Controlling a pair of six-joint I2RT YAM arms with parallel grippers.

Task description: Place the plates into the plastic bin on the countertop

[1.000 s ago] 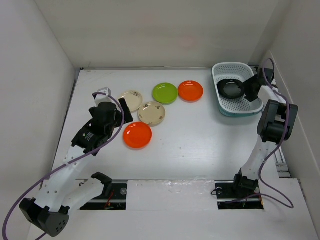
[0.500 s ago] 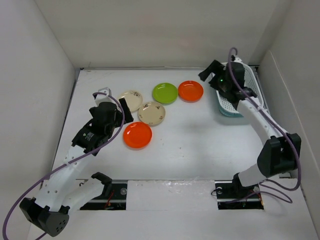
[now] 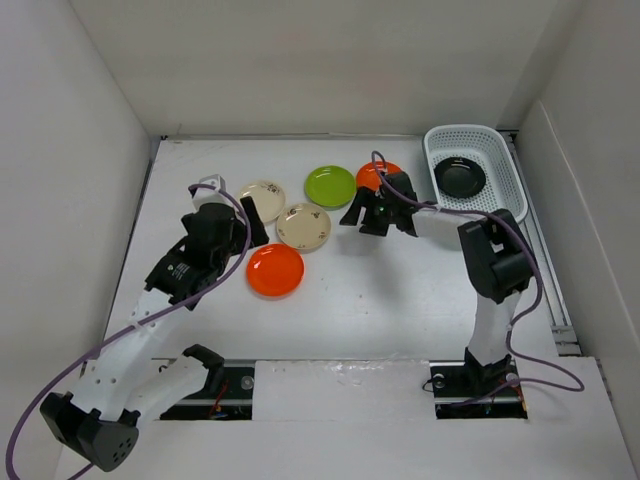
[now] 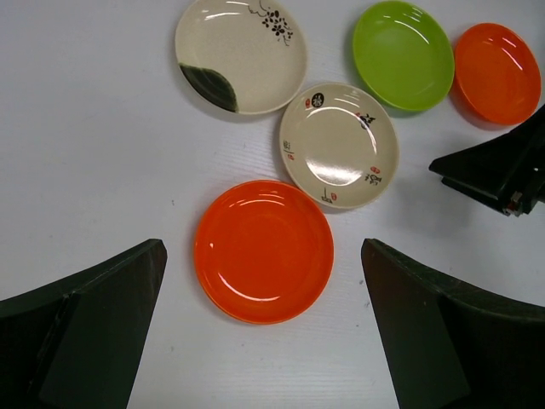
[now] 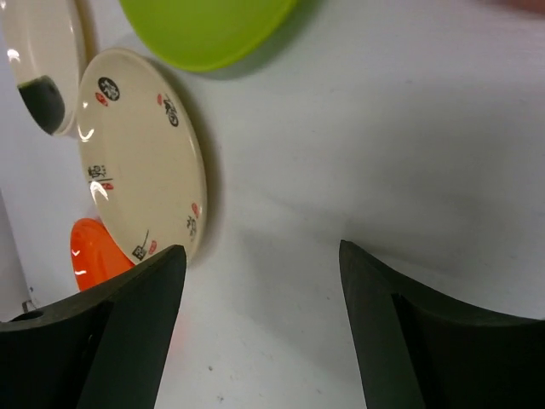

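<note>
The plastic bin (image 3: 500, 195) sits at the upper right of the top view with a black plate (image 3: 460, 177) inside. Five more plates lie on the table (image 3: 400, 290) to its left. The right claw (image 5: 260, 256) hangs low, spread and empty, just beside the marked cream plate (image 5: 145, 162) (probably lining up a pickup). The left claw (image 4: 262, 256), also spread, hovers over an orange plate (image 4: 264, 230), gripping nothing.
</note>
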